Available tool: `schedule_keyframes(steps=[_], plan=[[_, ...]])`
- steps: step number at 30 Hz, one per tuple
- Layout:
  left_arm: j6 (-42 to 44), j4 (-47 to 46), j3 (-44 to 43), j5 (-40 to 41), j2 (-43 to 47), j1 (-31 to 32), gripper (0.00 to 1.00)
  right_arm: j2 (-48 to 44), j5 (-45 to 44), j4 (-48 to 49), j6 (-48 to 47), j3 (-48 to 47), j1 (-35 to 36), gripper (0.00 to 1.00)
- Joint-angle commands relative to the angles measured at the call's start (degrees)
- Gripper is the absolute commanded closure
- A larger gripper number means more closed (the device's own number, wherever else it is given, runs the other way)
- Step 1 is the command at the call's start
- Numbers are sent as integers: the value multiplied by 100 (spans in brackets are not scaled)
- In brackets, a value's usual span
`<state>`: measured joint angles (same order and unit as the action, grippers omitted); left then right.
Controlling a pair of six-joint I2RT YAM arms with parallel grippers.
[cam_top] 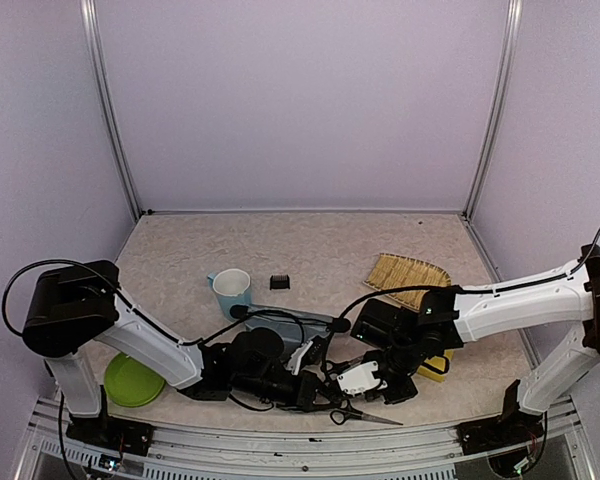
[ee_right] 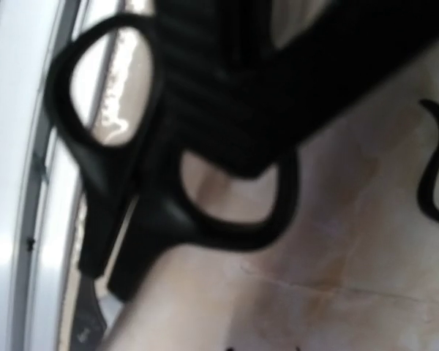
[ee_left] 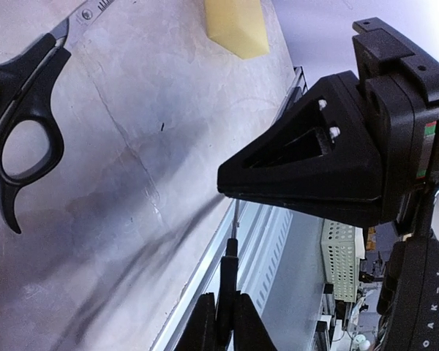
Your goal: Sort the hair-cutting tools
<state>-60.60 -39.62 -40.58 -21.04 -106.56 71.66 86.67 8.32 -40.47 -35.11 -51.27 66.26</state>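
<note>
The held scissors [ee_right: 161, 219] are being gripped by the left gripper at the black loop handles. Its jaws are being kept clenched on them, just above the near edge of the table [cam_top: 320, 250]. In the right wrist view the handles are being shown blurred, lying across the dark fingers.

The thin steel blade is being pointed away from the left gripper toward the right gripper. In the left wrist view the handle end is being seen between the two left fingers [ee_left: 205, 329], which are standing pressed together around it. The left claw therefore appears to be clenched on the handles, though the contact is partly hidden at the bottom of that view. Both grippers are being positioned close together near the centre of the table's front edge.

The second scissors [ee_left: 42, 77] are being left flat on the table, close beside the two grippers and touched by neither. Their blades are being shown closed.

The tiny black block [cam_top: 279, 282] is being left farther back on the table, just right of the light-blue cup [cam_top: 231, 288] and well apart from both grippers.

The yellow sponge [ee_left: 236, 25] is being seen on the table beyond the second scissors, on the right arm's side. A bamboo mat [cam_top: 408, 272] is being seen at the rear right, and a green plate [cam_top: 132, 380] at the near left beside the left arm.
</note>
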Motion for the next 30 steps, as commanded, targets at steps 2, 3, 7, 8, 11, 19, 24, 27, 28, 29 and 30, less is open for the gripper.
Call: schedule_keyframes(steps=[2, 3, 7, 8, 11, 19, 24, 27, 28, 29, 30], plan=[[31, -265, -56, -116, -103, -26, 96, 102, -64, 45, 11, -123, 63, 100], [31, -266, -48, -119, -109, -23, 97, 96, -64, 50, 15, -121, 65, 100], [16, -384, -5, -152, -131, -38, 100, 86, -65, 61, 71, -119, 63, 100], [13, -398, 5, -150, -117, -38, 100, 73, -124, 63, 105, -114, 58, 98], [107, -455, 96, -126, -1, -26, 100, -170, -119, 26, 140, -121, -155, 87], [1428, 285, 76, 660, 968, 458, 100, -656, 2004, -688, 113, -719, -1807, 56], [2319, 1223, 144, 1651, 1906, 606, 100, -733, 3060, -1241, -214, -806, -2012, 55], [2682, 1801, 209, 1960, 2427, 571, 100, -803, 3209, -1312, -267, -816, -2012, 54], [2784, 1994, 204, 2063, 2567, 549, 100, -810, 3288, -1331, -268, -834, -2012, 53], [2864, 2154, 192, 2140, 2720, 532, 100, -799, 3362, -1353, -280, -857, -2012, 53], [2936, 2264, 203, 2196, 2823, 526, 100, -762, 3444, -1375, -294, -886, -2012, 52]])
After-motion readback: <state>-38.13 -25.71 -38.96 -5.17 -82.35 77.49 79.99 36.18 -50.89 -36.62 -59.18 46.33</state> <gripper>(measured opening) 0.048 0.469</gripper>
